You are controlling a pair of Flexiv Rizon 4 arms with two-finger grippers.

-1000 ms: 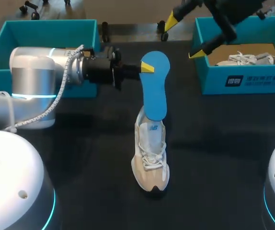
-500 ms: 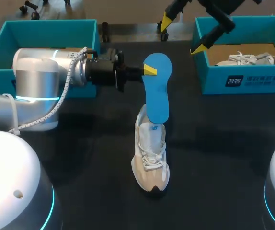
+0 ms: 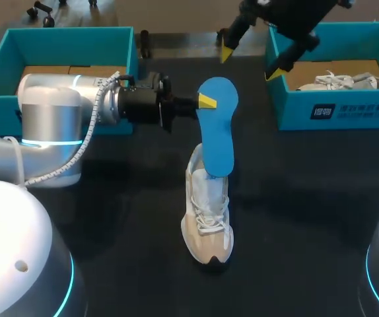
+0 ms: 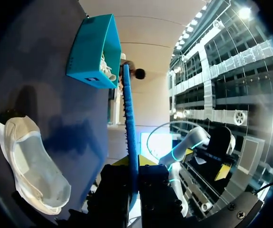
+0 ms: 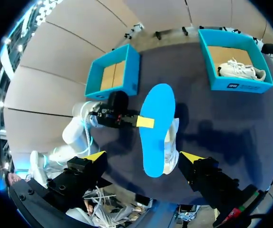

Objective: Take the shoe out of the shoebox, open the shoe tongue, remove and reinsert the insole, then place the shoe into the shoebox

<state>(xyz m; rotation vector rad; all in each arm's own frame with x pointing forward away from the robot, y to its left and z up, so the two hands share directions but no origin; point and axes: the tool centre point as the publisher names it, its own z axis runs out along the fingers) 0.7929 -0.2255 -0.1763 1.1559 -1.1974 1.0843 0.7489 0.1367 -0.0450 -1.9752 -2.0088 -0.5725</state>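
A white and beige shoe (image 3: 207, 212) stands on the black table, toe toward me. My left gripper (image 3: 203, 100) is shut on one end of the blue insole (image 3: 217, 132). The other end of the insole hangs over the shoe's opening; I cannot tell whether it touches. From the left wrist the insole (image 4: 130, 118) shows edge-on between the fingers, with the shoe (image 4: 32, 166) off to one side. My right gripper (image 3: 251, 59) hovers open above the table's far side, holding nothing. Its wrist view looks down on the insole (image 5: 156, 128) and shoe (image 5: 173, 142).
An empty teal shoebox (image 3: 64, 36) with a cardboard floor stands at the far left behind my left arm. A second teal shoebox (image 3: 335, 112) at the far right holds another white shoe (image 3: 338, 80). Black tabletop lies around the shoe.
The left gripper has carried the insole slightly right. The right gripper has turned and shifted a little at the back, staying open.
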